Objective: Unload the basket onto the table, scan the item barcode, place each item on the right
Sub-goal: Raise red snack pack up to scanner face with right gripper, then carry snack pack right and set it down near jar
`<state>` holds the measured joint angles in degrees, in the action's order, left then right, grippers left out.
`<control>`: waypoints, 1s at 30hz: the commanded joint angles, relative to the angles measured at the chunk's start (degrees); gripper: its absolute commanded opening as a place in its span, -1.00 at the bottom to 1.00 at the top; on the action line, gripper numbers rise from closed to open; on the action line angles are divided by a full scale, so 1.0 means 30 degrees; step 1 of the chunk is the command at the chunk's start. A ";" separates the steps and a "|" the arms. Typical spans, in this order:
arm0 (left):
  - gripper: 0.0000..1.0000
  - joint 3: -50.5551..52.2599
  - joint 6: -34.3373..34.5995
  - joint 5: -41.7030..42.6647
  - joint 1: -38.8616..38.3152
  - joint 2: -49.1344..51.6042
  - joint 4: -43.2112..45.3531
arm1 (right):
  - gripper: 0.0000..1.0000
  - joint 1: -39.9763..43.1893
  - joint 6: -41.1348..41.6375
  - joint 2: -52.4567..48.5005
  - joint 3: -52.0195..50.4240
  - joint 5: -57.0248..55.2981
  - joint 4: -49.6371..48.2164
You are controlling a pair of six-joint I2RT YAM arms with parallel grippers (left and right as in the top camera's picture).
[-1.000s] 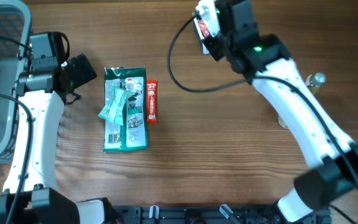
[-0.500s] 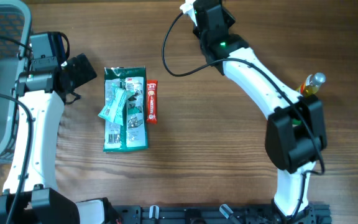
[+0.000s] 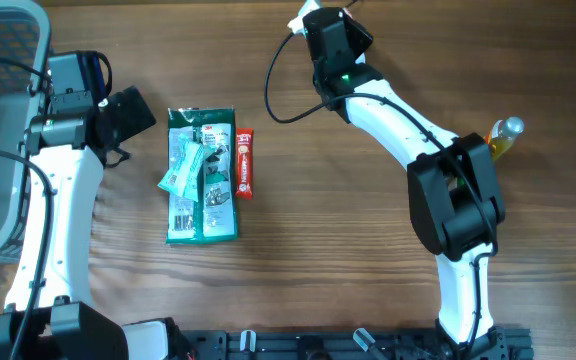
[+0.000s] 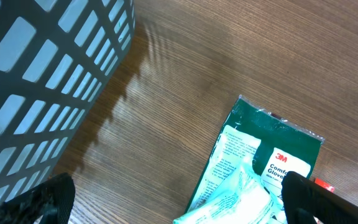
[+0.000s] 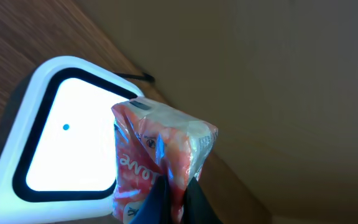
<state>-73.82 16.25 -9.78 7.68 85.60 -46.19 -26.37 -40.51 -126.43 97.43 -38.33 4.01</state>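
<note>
Right tool is pinched shut on a pink-and-white snack packet. We see the packet held up just beside the lit window of the white scanner, overlapping its edge in the wrist view; we cannot tell if they touch. From overhead, that arm reaches to the far edge of the worktop. Left tool is wide open and holds nothing. It hangs over the worktop between the grey basket and a green glove pack. We note a teal sachet lying on the glove pack and a red bar just beside it. A small yellow bottle stands by the right arm.
</note>
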 commanded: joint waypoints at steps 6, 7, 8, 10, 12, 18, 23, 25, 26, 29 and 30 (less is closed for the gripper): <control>1.00 -0.0109 0.0240 -0.0029 0.0109 -0.0036 0.0044 | -0.92 0.0656 0.7614 0.5508 0.0240 0.4014 0.7264; 1.00 -0.0109 0.0248 -0.0029 0.0109 -0.0036 0.0051 | -0.91 0.0882 0.8939 0.5880 0.0240 0.4750 0.8684; 1.00 -0.0109 0.0240 -0.0029 0.0109 -0.0036 0.0044 | -0.91 0.1071 0.9763 0.6091 0.0240 0.5158 0.9595; 1.00 -0.0109 0.0240 -0.0029 0.0109 -0.0036 0.0044 | -0.92 0.1865 1.1846 0.6375 0.0240 0.6936 1.2823; 1.00 -0.0109 0.0248 -0.0029 0.0109 -0.0036 0.0044 | -0.91 0.2805 1.3486 0.6331 0.0197 0.8524 1.6072; 1.00 -0.0109 0.0248 -0.0029 0.0109 -0.0036 0.0051 | -0.91 0.4554 1.5125 0.6324 -0.2222 1.0134 2.0159; 1.00 -0.0109 0.0248 -0.0029 0.0109 -0.0036 0.0044 | -0.91 0.4656 1.5227 0.6324 -0.3708 0.9012 1.9343; 1.00 -0.0109 0.0248 -0.0029 0.0109 -0.0036 0.0044 | -0.91 0.4663 1.5212 0.6324 -0.4109 0.8816 1.9001; 1.00 -0.0109 0.0240 -0.0029 0.0109 -0.0036 0.0044 | -0.92 0.4670 1.5212 0.6324 -0.4284 0.8823 1.8965; 1.00 -0.0109 0.0248 -0.0029 0.0109 -0.0036 0.0044 | -0.61 0.4670 1.5154 0.6324 -0.4561 0.8779 1.8899; 1.00 -0.0109 0.0248 -0.0029 0.0109 -0.0036 0.0051 | 0.99 0.4670 1.4979 0.6324 -0.4561 0.8743 1.8870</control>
<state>-73.82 16.25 -9.76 7.68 85.60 -46.19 -12.43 4.40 -106.87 84.38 -10.61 61.01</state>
